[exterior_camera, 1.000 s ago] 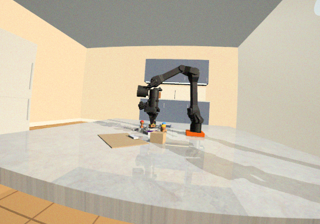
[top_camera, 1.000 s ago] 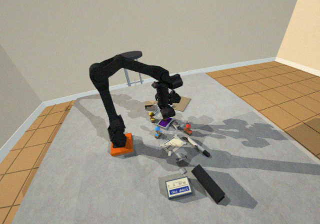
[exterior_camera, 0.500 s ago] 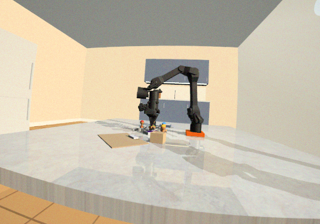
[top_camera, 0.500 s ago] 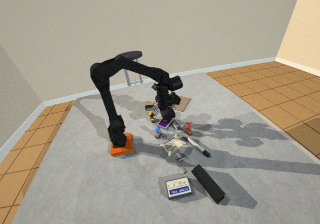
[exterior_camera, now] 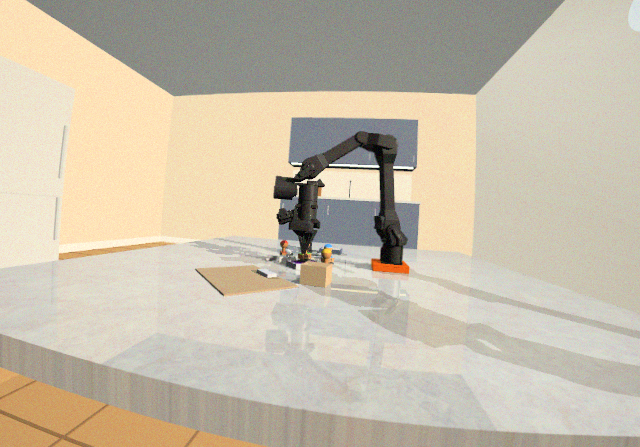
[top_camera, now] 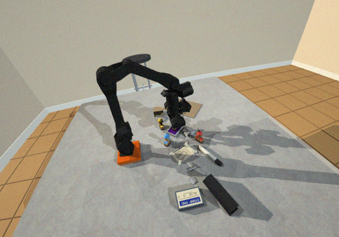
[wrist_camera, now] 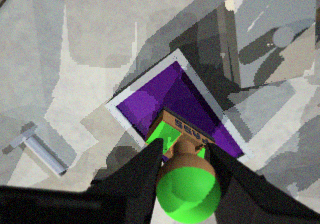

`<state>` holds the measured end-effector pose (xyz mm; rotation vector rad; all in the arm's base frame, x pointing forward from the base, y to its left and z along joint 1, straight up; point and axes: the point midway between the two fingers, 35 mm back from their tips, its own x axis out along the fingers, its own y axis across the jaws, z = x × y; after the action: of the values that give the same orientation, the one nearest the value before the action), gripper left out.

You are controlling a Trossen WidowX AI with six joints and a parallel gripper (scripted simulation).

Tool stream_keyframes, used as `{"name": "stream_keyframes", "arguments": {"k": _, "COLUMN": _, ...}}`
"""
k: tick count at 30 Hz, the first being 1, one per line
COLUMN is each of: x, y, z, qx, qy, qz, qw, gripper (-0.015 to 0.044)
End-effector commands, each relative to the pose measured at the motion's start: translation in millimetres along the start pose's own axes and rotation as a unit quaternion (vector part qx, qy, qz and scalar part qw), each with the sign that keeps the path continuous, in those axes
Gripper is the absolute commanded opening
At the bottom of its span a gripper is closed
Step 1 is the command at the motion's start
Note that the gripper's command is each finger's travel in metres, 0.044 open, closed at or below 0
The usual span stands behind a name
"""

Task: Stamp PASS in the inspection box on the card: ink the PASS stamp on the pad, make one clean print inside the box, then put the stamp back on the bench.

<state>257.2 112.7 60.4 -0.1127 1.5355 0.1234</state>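
My gripper (wrist_camera: 183, 147) (top_camera: 177, 124) (exterior_camera: 306, 246) is shut on the PASS stamp (wrist_camera: 188, 188), which has a green knob, a wooden neck and a green-topped base. The stamp points straight down onto the purple ink pad (wrist_camera: 167, 94) (top_camera: 172, 132), which has a white rim. Its base covers the near part of the pad; I cannot tell whether it touches. The pale card (top_camera: 183, 152) with its printed box lies on the bench in front of the pad, slightly crumpled-looking among shadows.
Three other stamps stand around the pad: yellow (top_camera: 160, 122) (exterior_camera: 326, 252), blue (top_camera: 167, 139), red (top_camera: 199, 135) (exterior_camera: 283, 246). A marker (top_camera: 210, 155), a black block (top_camera: 220, 190), a blue stamp-pad tin (top_camera: 189, 198), a cardboard sheet (top_camera: 193, 110) (exterior_camera: 240, 278), a small box (exterior_camera: 315, 273) and metal clips (wrist_camera: 42, 151) lie nearby.
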Motion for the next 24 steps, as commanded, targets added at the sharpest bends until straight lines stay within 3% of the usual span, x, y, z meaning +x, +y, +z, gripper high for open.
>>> {"name": "stream_keyframes", "arguments": {"k": 1, "x": 1.5, "y": 0.0, "z": -0.2, "qx": 0.0, "qy": 0.001, "qz": 0.0, "qw": 1.0, "gripper": 0.0}}
{"name": "stream_keyframes", "arguments": {"k": 24, "x": 6.0, "y": 0.0, "z": -0.3, "qx": 0.0, "qy": 0.001, "qz": 0.0, "qw": 1.0, "gripper": 0.0}}
